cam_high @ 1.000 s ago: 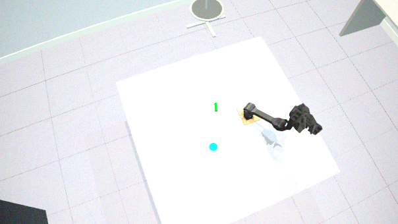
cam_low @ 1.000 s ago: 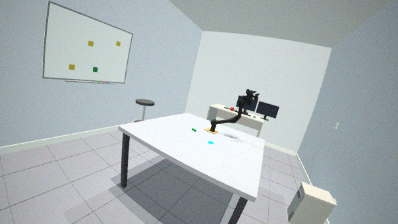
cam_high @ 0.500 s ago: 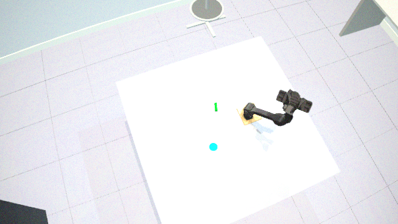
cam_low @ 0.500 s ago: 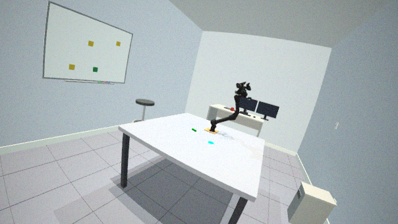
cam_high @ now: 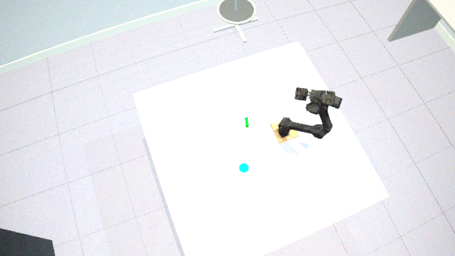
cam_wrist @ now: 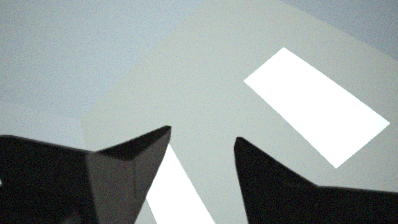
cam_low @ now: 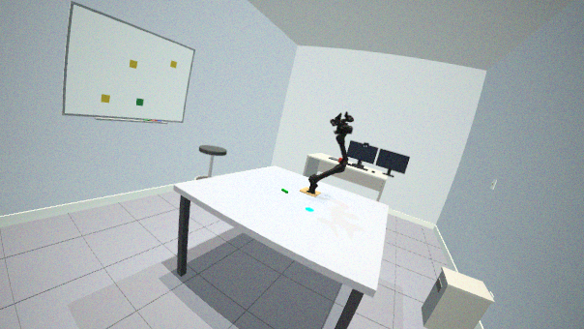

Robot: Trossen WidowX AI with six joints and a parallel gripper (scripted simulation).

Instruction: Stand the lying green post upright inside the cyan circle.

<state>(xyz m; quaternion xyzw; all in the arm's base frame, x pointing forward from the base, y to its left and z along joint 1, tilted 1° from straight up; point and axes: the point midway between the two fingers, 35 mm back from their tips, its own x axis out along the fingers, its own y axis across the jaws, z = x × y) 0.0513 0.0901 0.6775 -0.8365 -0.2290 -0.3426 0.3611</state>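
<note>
The white table (cam_high: 211, 211) carries a lying green post (cam_high: 246, 122), a flat cyan circle (cam_high: 243, 168) and the arm's tan base plate (cam_high: 279, 136).
</note>
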